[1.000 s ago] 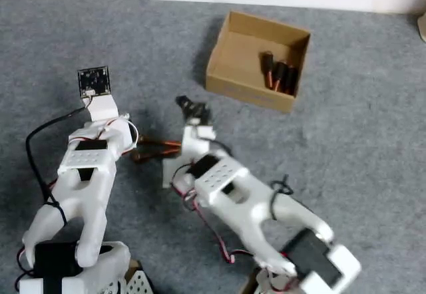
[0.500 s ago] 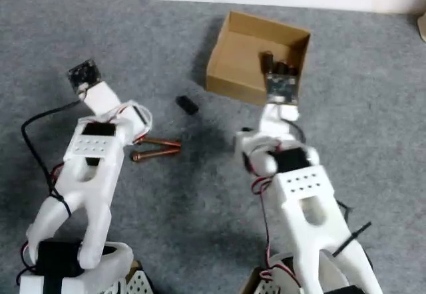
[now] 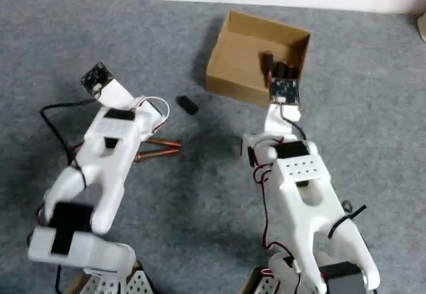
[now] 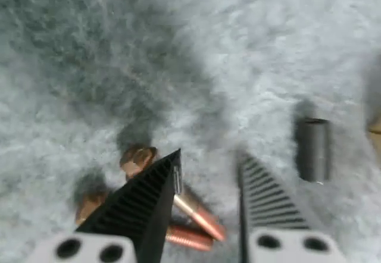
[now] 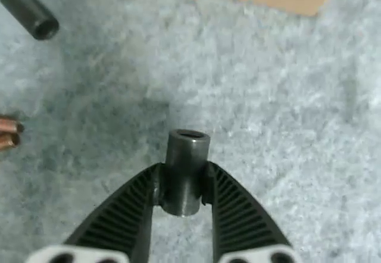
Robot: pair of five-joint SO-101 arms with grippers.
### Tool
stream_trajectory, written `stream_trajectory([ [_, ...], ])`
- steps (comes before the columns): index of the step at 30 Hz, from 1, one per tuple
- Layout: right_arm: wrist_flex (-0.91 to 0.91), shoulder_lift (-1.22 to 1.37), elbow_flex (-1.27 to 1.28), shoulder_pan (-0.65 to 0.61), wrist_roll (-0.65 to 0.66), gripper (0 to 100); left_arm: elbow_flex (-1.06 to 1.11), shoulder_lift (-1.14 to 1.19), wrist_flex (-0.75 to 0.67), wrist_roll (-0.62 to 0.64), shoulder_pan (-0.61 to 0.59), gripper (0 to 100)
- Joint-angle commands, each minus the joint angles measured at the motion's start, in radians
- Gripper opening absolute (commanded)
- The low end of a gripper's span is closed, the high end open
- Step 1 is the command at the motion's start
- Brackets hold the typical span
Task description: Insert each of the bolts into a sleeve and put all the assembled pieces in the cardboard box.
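1. The right gripper [image 5: 183, 177] is clamped on a short black cylindrical metal sleeve [image 5: 187, 150], held with its open bore showing, just in front of the brown cardboard box [image 3: 226, 54]
2. The left gripper [image 4: 209, 159] has its jaws apart above two copper-coloured metal bolts [image 3: 160, 144], which lie side by side on the grey carpeted surface [image 3: 373, 141], well off the box's near-left corner
3. A second black sleeve [image 3: 188, 104] lies loose between those bolts and the box; dark assembled pieces [image 3: 278, 73] rest inside the box toward its right side
4. The step in hand looks like picking up one bolt; since the two lie close together, the open jaws should straddle a single bolt, not both
5. Gripping near the head would leave the shank free to enter the bore
6. The held sleeve should stay steady near the box, with bolt and bore lined up before pushing
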Motion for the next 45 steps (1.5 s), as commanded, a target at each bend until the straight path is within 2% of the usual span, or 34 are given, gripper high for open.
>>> stream_trajectory([
  [1, -0.062, 0.008, -0.015, 0.019, 0.011, 0.5, -0.170, 0.124, 0.135, 0.083, 0.022, 21],
  [5, -0.090, 0.010, -0.013, 0.041, 0.011, 0.5, -0.266, 0.191, 0.270, 0.103, 0.025, 21],
  [10, -0.105, 0.010, -0.012, 0.042, 0.009, 0.5, -0.309, 0.191, 0.367, 0.103, 0.030, 21],
  [16, -0.139, 0.010, -0.007, 0.042, 0.011, 0.5, -0.386, 0.065, 0.598, 0.101, 0.054, 21],
  [19, -0.139, 0.010, -0.007, 0.042, 0.011, 0.5, -0.363, 0.007, 0.664, 0.100, 0.077, 21],
  [21, -0.139, 0.010, -0.007, 0.042, 0.011, 0.5, -0.306, 0.016, 0.618, 0.098, 0.059, 21],
  [25, -0.139, 0.010, -0.007, 0.041, 0.011, 0.5, -0.199, 0.074, 0.417, 0.100, 0.030, 21],
  [27, -0.139, 0.010, -0.007, 0.041, 0.011, 0.5, -0.174, 0.097, 0.365, 0.101, 0.036, 21],
  [37, -0.139, 0.010, -0.007, 0.036, 0.011, 0.5, -0.176, 0.189, 0.287, 0.109, 0.028, 21],
  [45, -0.139, 0.010, -0.007, 0.036, 0.011, 0.5, -0.177, 0.199, 0.284, 0.143, 0.002, 21],
])
